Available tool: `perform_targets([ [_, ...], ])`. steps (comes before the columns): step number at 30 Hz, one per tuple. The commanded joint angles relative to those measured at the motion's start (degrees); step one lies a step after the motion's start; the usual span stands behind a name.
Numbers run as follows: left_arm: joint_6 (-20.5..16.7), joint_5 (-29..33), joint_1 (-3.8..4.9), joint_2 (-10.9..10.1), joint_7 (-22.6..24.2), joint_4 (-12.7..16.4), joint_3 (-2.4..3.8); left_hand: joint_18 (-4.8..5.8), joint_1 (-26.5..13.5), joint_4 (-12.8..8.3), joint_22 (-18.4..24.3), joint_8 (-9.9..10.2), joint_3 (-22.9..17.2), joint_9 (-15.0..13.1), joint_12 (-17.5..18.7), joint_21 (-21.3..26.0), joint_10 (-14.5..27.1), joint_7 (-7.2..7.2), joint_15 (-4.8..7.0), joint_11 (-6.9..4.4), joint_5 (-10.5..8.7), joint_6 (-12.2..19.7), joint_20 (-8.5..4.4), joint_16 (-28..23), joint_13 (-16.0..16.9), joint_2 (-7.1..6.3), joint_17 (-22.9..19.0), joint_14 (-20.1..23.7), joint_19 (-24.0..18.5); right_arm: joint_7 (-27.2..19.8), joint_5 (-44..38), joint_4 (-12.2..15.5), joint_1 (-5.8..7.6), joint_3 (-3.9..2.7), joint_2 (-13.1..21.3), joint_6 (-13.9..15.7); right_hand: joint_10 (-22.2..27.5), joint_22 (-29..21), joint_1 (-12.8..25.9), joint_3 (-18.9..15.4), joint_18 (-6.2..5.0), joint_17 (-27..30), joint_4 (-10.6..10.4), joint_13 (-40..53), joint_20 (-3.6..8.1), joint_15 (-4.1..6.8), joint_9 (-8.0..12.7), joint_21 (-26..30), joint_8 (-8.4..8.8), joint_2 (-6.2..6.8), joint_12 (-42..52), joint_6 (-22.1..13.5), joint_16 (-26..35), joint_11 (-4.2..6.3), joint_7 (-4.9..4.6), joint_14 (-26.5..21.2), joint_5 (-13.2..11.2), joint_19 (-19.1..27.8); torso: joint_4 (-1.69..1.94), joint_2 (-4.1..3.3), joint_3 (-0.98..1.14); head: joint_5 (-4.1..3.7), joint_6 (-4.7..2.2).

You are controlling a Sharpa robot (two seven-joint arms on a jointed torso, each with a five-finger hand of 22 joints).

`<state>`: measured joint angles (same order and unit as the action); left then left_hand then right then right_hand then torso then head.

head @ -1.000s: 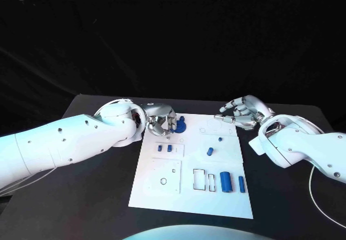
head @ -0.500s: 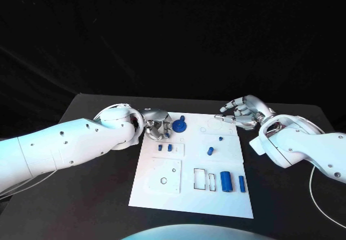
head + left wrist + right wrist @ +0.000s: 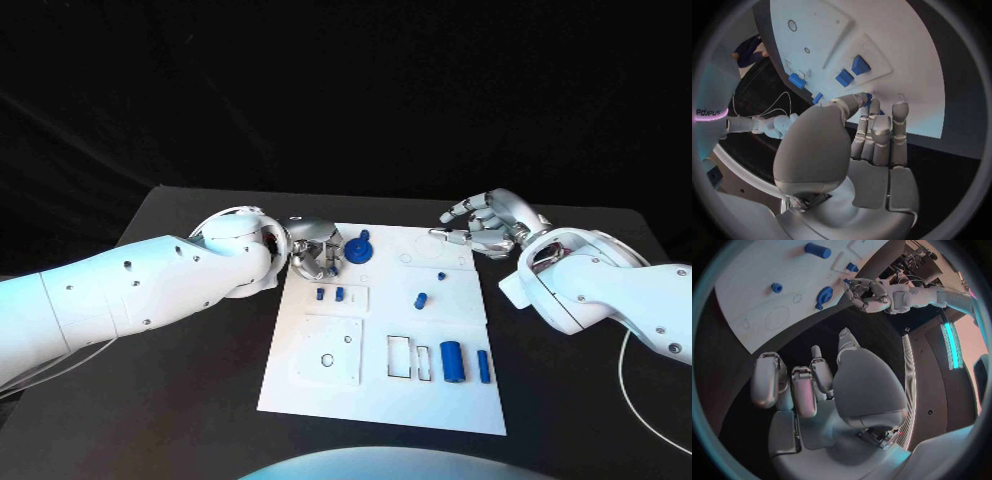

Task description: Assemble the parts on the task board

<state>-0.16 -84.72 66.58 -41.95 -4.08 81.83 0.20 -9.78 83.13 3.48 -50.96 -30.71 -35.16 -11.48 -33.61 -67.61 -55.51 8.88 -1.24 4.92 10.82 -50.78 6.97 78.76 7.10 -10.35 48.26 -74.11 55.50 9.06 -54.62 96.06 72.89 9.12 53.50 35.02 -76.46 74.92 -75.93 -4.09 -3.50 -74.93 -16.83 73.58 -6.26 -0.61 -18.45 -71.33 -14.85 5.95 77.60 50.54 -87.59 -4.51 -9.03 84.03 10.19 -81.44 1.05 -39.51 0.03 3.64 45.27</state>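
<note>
The white task board (image 3: 378,400) lies mid-table. My left hand (image 3: 315,248) hovers at its far left corner, fingers curled in; thumb and a finger pinch a small blue part (image 3: 869,96) low over the board. The same left hand (image 3: 870,295) shows beside the round blue part (image 3: 359,250), apart from it. My right hand (image 3: 483,228) hangs over the black table off the board's far right corner, fingers spread and half bent, holding nothing. On the board lie two small blue blocks (image 3: 329,295), a short peg (image 3: 420,300), a blue cylinder (image 3: 451,362) and a thin bar (image 3: 483,367).
A square inset with a hole (image 3: 332,352) and two rectangular slots (image 3: 408,360) sit in the board's near half. A tiny blue piece (image 3: 440,275) stands near the far right. Bare black table (image 3: 188,400) runs along both long sides of the board.
My left hand drew back leftward off the round blue part and kept its fingers curled, then held still. The right hand has stayed where it was.
</note>
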Motion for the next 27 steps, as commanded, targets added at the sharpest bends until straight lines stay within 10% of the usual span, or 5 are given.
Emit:
perform_targets([
  [1,1.2,-0.51,-0.01,0.32,0.06,-0.15,0.01,0.38,-0.47,-0.17,0.06,0.37,0.24,-0.05,0.18,0.08,-0.53,-0.21,0.15,0.02,0.31,-0.35,0.19,0.12,-0.07,-0.07,-0.01,-0.12,0.04,-0.31,-0.72,0.07,-0.03,-0.01,-0.01,-0.06,0.08,4.09,0.02,-0.18,-0.73,-7.21,0.08,0.09,0.14,0.5,-0.05,0.17,-0.41,-0.58,-0.16,-0.14,0.22,0.21,0.06,4.24,-0.02,0.28,0.02,0.0,-0.04,-0.01,0.02],
  [27,3.6,-1.23,0.01,1.0,-0.59,-0.89,-0.25,0.62,-0.85,-0.27,-0.88,0.31,0.65,-0.32,0.25,-0.41,-1.4,-0.51,0.35,-0.3,0.0,-1.17,0.12,0.82,0.06,-0.25,1.59,-0.89,0.97,-0.25,-0.73,0.11,-0.03,-0.01,0.04,-0.16,0.08,4.09,0.02,-0.18,-0.73,-7.21,0.08,0.09,0.14,0.5,-0.05,0.17,-0.41,-0.58,-0.16,-0.14,0.22,0.21,0.06,4.24,-0.02,0.28,-0.01,0.02,-0.01,-0.07,0.33],
])
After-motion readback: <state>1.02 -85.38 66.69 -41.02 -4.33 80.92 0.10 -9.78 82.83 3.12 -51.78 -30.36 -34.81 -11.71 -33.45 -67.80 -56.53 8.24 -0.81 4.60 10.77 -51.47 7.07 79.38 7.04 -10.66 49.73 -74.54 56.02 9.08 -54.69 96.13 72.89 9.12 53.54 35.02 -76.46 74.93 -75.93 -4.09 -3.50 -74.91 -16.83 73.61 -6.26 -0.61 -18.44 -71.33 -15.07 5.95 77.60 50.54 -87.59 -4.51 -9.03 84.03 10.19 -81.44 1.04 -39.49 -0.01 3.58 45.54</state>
